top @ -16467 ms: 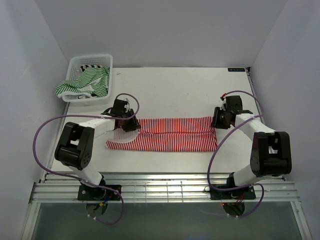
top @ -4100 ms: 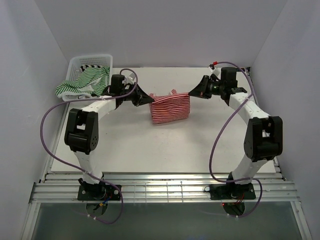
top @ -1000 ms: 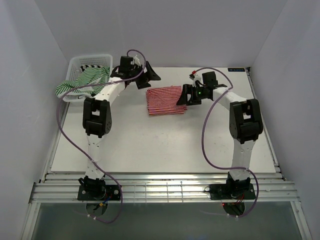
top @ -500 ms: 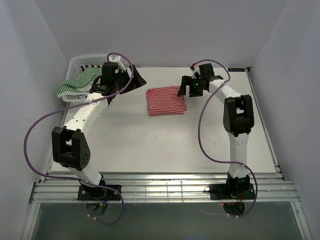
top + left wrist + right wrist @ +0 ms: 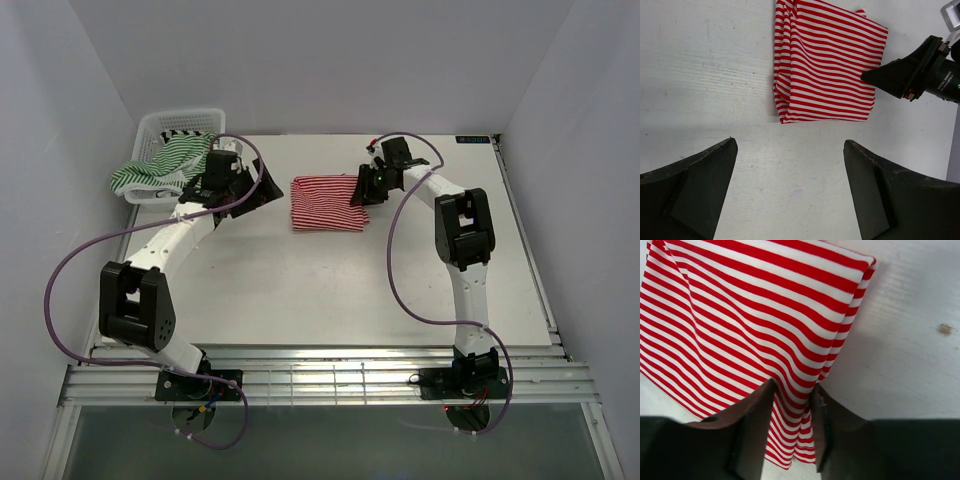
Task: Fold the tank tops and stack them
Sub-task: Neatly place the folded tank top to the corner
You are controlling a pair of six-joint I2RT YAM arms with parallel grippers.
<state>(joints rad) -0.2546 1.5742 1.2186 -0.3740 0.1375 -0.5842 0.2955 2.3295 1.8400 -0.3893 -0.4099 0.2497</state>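
Top external view: the red-and-white tank top (image 5: pixel 325 203) lies folded into a compact rectangle on the white table (image 5: pixel 330 290), just above the frame's centre. The right gripper (image 5: pixel 357 195) sits at the garment's right edge, touching it. The left gripper (image 5: pixel 268 192) hangs just left of the garment, apart from it. In the upper left, the green-and-white tank top (image 5: pixel 160 168) spills over the rim of a white basket (image 5: pixel 165 122), and a bit of the black-and-white tank top (image 5: pixel 185 128) shows inside it.

Left wrist view: the left gripper (image 5: pixel 790 145) has its jaws spread wide at the bottom of the frame, with only bare table (image 5: pixel 705 65) between them. The folded garment (image 5: pixel 827 65) lies in the upper middle, and the right gripper (image 5: pixel 867 77) meets its right edge.

Right wrist view: the right gripper (image 5: pixel 792 395) has its jaws drawn close together, pinching a narrow strip of the striped fabric (image 5: pixel 740 315) between its dark fingers (image 5: pixel 755 430). The garment fills the upper left, with table (image 5: pixel 905 365) at the right
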